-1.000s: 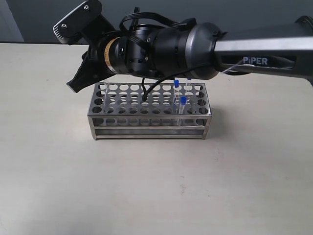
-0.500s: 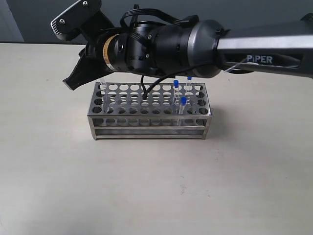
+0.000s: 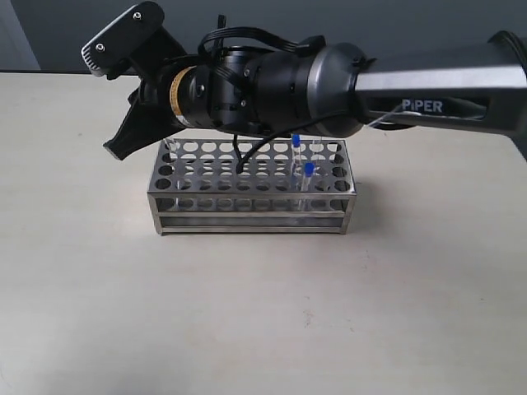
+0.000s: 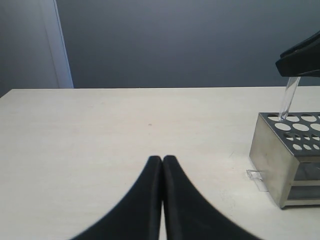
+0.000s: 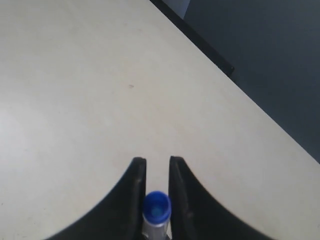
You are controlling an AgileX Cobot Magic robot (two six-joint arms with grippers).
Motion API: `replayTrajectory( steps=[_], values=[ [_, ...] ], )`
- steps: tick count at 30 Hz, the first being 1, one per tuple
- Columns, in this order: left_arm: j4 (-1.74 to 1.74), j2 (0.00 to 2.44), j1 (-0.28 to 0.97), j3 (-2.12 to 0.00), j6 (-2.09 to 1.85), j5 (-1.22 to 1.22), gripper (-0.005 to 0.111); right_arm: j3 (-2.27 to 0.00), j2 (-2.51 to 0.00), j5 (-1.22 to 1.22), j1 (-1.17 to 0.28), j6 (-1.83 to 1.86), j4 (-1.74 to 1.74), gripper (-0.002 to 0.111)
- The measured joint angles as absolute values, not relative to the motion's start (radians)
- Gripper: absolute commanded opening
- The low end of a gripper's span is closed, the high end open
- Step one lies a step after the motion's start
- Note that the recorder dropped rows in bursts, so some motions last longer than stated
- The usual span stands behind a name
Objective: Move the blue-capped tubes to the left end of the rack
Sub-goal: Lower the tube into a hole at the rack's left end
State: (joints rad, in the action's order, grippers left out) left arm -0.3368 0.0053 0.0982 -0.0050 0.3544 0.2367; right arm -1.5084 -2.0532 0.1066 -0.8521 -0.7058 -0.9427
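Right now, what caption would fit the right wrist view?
Right gripper gripping a blue-capped tube just below its cap, pale table beyond.

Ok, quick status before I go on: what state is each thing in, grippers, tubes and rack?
rack: upright, most holes empty.
right gripper: shut on the held tube.
held tube: capped, tilted, tip at the rack's left-end corner hole, not seated.
left gripper: shut, empty, apart from the rack.
other tubes: upright in holes near the right end; two blue caps show.
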Motion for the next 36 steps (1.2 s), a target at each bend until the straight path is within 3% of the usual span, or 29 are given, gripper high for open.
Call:
replayTrajectory(
  steps=[36],
  values=[
    [-0.337, 0.005, 0.098, -0.005, 0.354, 0.237, 0.0, -1.508, -2.053, 0.084, -0.852, -0.704, -0.946, -0.001]
  ],
)
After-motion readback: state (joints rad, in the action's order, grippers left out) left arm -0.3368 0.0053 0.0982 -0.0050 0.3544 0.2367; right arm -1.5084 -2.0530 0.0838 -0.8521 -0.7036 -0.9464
